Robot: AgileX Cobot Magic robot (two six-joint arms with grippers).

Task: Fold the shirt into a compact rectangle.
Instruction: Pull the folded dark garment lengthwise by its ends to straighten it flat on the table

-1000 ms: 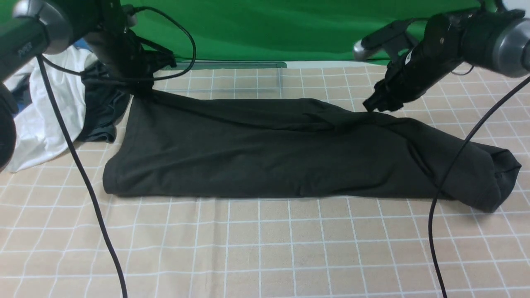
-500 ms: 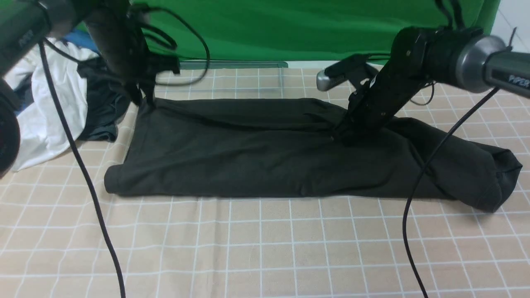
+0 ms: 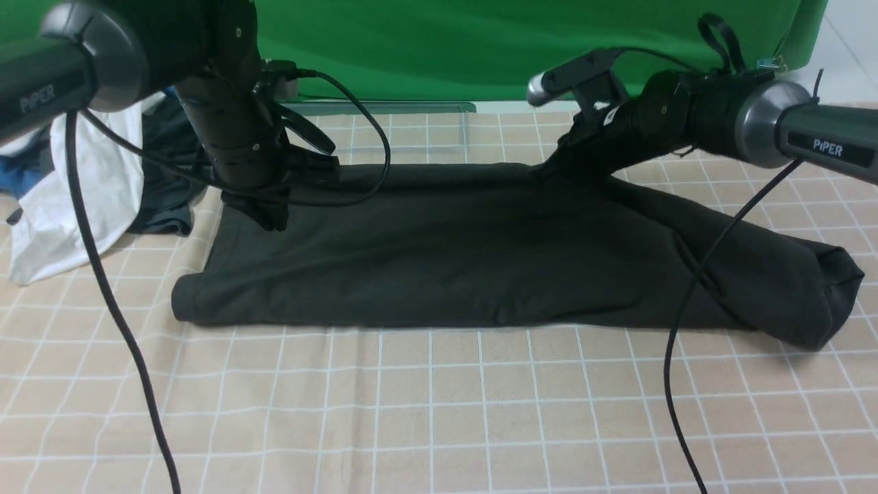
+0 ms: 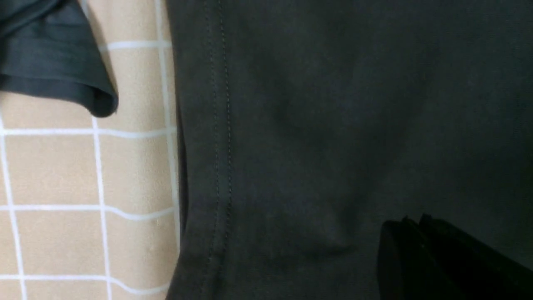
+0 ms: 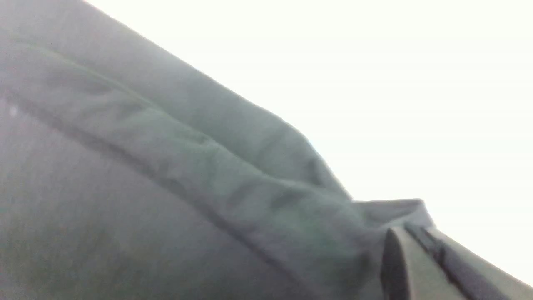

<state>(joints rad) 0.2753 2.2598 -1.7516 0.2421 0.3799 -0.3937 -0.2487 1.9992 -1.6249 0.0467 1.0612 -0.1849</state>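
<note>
Shirt point(image 3: 425, 261) lying folded over on itself, mid-table point(image 3: 453, 412), long and low! Long axis side to side, between left and right edges; lumpy end toward right edge, straighter hem end toward left. Near edge side: broad bare strip. Far side: narrower bare band before green cloth point(image 3: 439, 48). Left end tight, dark garment point(image 3: 164, 171) and white one point(image 3: 110, 171) just beside. Left gripper point(image 3: 274, 223) shut, nothing in it, over shirt's left end. Right gripper point(image 3: 542, 171) closed on shirt's far edge!
</note>
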